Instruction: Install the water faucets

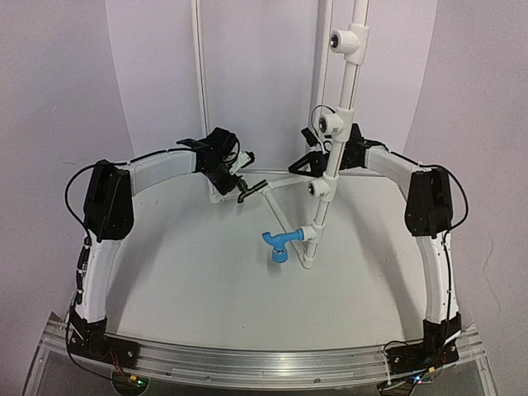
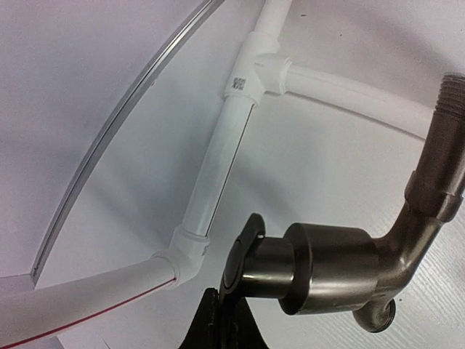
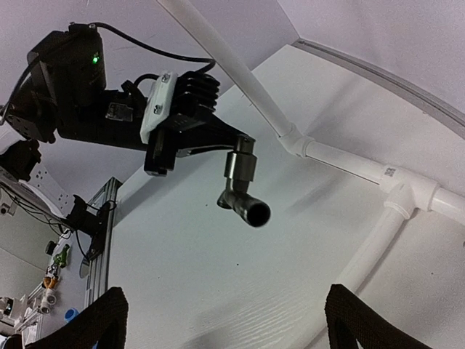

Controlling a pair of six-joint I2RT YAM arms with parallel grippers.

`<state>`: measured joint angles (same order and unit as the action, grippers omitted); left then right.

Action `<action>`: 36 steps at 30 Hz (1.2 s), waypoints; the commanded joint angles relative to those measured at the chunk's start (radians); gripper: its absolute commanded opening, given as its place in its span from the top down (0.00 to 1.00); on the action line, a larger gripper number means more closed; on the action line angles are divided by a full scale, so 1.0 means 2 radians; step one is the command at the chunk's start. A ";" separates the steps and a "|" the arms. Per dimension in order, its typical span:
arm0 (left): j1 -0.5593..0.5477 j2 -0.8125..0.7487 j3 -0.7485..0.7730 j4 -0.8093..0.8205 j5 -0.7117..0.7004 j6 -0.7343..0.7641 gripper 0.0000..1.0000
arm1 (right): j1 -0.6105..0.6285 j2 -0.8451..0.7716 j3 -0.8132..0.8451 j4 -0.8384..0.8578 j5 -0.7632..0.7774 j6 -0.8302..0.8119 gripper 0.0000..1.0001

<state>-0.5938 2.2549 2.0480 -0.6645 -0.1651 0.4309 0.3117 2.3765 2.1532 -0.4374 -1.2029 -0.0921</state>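
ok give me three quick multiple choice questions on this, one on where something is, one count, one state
1. Where is the blue faucet?
A) fitted on a white tee
B) on the rail by the arm bases
C) loose on the table

2. How many faucets are in view?
A) one
B) two
C) four

3. The right end effector is:
A) shut on a pipe
B) shut on a faucet
C) open

Key:
1 A, it juts from the tee in the top view.
2 B, the blue one plus the dark faucet in the left end effector.
3 C, its fingers stand wide apart with nothing between.
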 commanded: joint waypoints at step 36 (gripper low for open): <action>-0.062 0.006 0.061 0.088 -0.033 0.076 1.00 | 0.039 0.039 0.017 0.004 -0.001 0.016 0.49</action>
<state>-0.7123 2.2767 2.1391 -0.5549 -0.2146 0.5588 0.3832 2.4527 2.1506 -0.4380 -1.1791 -0.0719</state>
